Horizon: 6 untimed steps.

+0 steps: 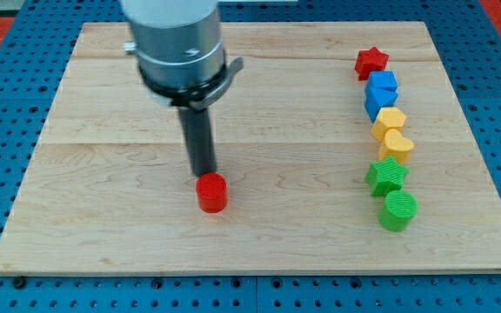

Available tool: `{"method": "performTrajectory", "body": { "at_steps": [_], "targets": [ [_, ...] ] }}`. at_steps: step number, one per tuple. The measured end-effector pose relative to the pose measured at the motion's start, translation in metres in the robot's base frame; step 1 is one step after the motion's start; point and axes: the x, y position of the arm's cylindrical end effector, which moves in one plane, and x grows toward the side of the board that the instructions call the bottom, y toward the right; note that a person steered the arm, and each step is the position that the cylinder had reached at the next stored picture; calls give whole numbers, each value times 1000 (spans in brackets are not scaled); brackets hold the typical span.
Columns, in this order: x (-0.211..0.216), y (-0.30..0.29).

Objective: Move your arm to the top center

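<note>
My tip (203, 173) rests on the wooden board (103, 217), touching or just beside the red cylinder (211, 193) at that cylinder's upper-left edge. I carry no claw: the rod holds nothing. The target, the board's top centre, lies toward the view's top and slightly to the view's right of the red cylinder, so the move leads away from it. The column of blocks headed by the red star (371, 61) stands well to that cylinder's right.

Robotics lab bench: wooden board (259, 252) on blue perforated table (7, 104).
</note>
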Motion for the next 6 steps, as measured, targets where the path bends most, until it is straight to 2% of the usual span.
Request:
{"method": "performTrajectory", "body": {
  "at_steps": [1, 2, 3, 4, 6],
  "targets": [
    [2, 41],
    [47, 11],
    [52, 10],
    [-17, 24],
    [-212, 82]
  ]
}}
